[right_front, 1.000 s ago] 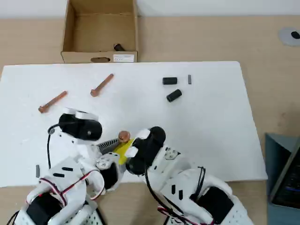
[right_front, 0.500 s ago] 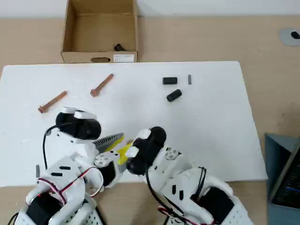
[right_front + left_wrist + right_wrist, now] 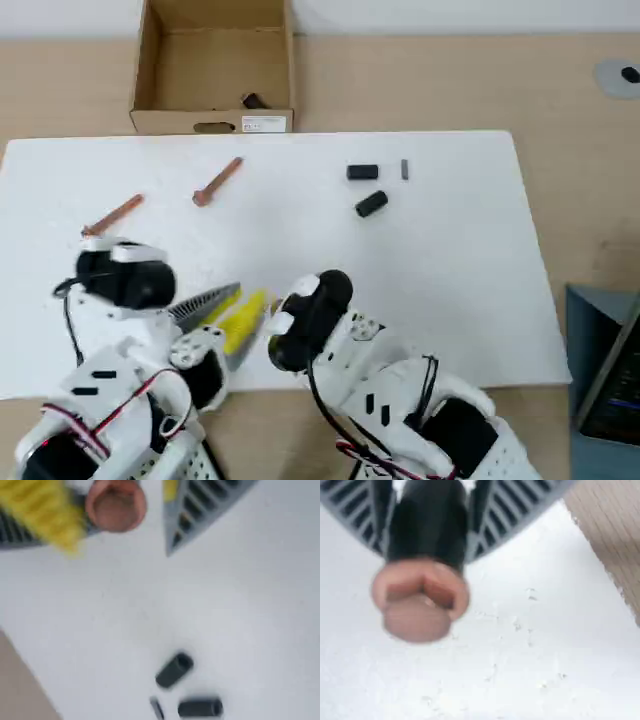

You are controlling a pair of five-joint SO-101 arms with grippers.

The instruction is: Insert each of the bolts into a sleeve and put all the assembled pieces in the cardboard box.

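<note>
My right gripper (image 3: pixel 427 550) is shut on a black sleeve (image 3: pixel 427 525). The copper head of a bolt (image 3: pixel 417 602) sticks out of the sleeve's end. In the high view the right gripper (image 3: pixel 272 322) is low over the white mat (image 3: pixel 450 270) near its front edge. My left gripper (image 3: pixel 250 296) stands open just left of it, its grey and yellow fingers apart. In the left wrist view that same bolt head (image 3: pixel 116 505) sits in the gap of the left gripper (image 3: pixel 120 550). Two loose bolts (image 3: pixel 113 216) (image 3: pixel 217 181) lie at the mat's left. Two loose sleeves (image 3: pixel 362 172) (image 3: pixel 371 204) lie toward the back right.
The cardboard box (image 3: pixel 213 121) stands behind the mat at the back left, with a dark piece (image 3: pixel 254 101) in its front right corner. A small grey pin (image 3: pixel 404 169) lies beside the sleeves. A dark object (image 3: pixel 605 380) sits off the mat's right edge.
The left arm has drawn back to the left, away from the right gripper. The bolt head seen between the two grippers earlier is now hidden in the high view. The right arm has hardly moved.
</note>
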